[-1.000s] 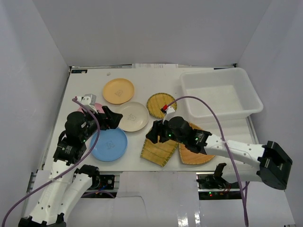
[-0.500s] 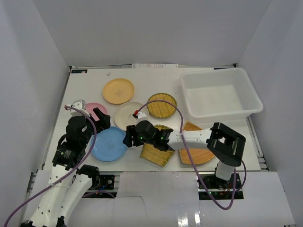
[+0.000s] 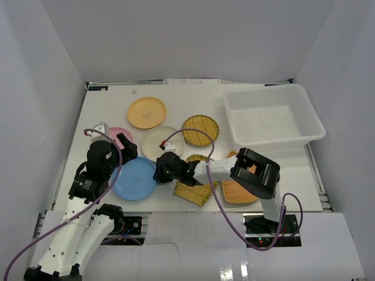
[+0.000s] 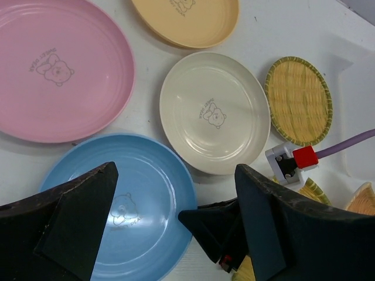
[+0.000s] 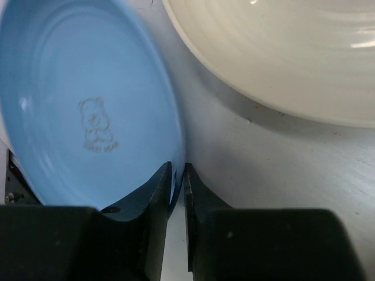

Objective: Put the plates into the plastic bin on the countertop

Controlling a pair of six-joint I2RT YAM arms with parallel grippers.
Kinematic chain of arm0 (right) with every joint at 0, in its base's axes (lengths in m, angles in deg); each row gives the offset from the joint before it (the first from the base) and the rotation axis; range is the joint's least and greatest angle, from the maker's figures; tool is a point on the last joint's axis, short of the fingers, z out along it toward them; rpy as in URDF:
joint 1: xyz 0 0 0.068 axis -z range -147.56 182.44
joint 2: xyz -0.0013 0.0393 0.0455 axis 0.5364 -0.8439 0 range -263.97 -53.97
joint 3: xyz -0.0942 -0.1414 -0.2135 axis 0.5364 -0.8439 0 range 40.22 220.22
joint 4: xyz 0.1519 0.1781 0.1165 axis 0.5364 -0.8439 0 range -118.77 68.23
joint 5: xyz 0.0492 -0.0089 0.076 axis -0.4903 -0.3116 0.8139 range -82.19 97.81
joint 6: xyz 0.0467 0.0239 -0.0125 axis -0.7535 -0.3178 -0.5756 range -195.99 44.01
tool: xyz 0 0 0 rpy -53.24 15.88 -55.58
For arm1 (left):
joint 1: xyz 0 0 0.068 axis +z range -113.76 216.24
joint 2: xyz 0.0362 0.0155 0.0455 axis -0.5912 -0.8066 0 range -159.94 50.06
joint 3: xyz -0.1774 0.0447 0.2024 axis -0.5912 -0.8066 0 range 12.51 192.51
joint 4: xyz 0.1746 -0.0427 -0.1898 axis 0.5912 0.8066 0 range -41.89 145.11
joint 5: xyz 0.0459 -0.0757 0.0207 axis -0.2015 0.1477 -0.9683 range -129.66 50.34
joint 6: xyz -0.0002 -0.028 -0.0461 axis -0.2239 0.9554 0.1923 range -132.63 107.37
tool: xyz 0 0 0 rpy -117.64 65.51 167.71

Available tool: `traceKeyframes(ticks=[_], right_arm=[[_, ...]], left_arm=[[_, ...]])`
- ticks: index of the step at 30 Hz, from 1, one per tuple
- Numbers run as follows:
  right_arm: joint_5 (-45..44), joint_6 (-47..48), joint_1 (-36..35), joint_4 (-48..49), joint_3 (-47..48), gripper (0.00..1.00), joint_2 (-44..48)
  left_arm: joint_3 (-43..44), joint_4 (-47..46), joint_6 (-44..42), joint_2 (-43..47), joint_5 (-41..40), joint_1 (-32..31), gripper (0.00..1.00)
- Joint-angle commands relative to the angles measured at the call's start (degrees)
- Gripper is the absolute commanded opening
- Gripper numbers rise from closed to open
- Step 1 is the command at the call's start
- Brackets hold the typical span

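My right pincer [image 5: 177, 172] is drawn down to a narrow slit. It sits astride the near rim of the blue plate [image 5: 88, 117], one finger inside the dish and the other outside on the white bench [image 5: 263, 175], so I take it to be nipping that rim. The blue plate lies flat and face up. Being round, it has no long axis, but its printed bear stands with its feet toward my fingers.

Just beyond the outer finger, apart from the blue rim, is the cream plate [image 5: 293, 52], also flat. Behind this pincer my right arm lies low and stretched across to the left with the elbow folded sharply. The forearm passes over a squarish woven tray [image 3: 190, 190], with a rounder woven tray [image 3: 234, 190] beneath the elbow.

My left pincer [image 4: 176, 216] is spread wide and holds nothing. It hangs above the blue plate, pointing down and away from me, on an arm raised from its base. Past its left finger lies the pink plate [image 4: 58, 70], and straight ahead is the cream one. The orange-yellow plate [image 4: 187, 20] lies farther out. The round bamboo tray [image 4: 299, 99] is off to the right.

The plastic bin [image 3: 272, 120] stands well apart from both pincers, far to the right and back, with its long axis running across the bench.
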Motion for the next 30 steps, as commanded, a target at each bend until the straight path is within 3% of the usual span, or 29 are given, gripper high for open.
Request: traceKeyframes(ticks=[1,3,8,15,18,22,26,30], right_arm=[[-2.2,-2.2,-0.7,0.8,-1.3,0.18,2.8],[-2.8,-2.3,-1.0,1.9,-5.0,0.12,5.3],[-7.8,1.7,-2.8,-0.6,-9.3,0.08,17.6],[-28.2,13.1,-1.0,-11.9,-14.0,0.08,39.5],[-30.5,16.6,7.0,-18.5,-14.2,0.08,48.2],[-29.6,23.4,25.8,-19.2,-15.1,0.08,60.2],[-28.4,28.6,40.6,-19.1,-11.4,0.08,60.8],[-21.2,27.9,55.3,-19.2,-11.0,0.08,56.8]], left_arm=[[-0.7,0.6,2.5,-2.2,1.7,-0.3,0.92],[-0.5,1.5,3.7,-3.8,1.3,-0.3,0.92],[0.5,1.4,6.4,-8.2,0.9,-0.3,0.91],[-0.8,-4.1,11.9,-7.3,-1.0,-0.3,0.75],[-2.6,-6.1,14.5,-9.0,0.5,-0.2,0.74],[-4.7,-9.1,19.0,-13.5,2.5,-0.3,0.73],[-7.2,-13.9,20.5,-18.0,5.1,-0.2,0.72],[-8.0,-17.3,21.2,-22.6,4.9,-0.4,0.70]])
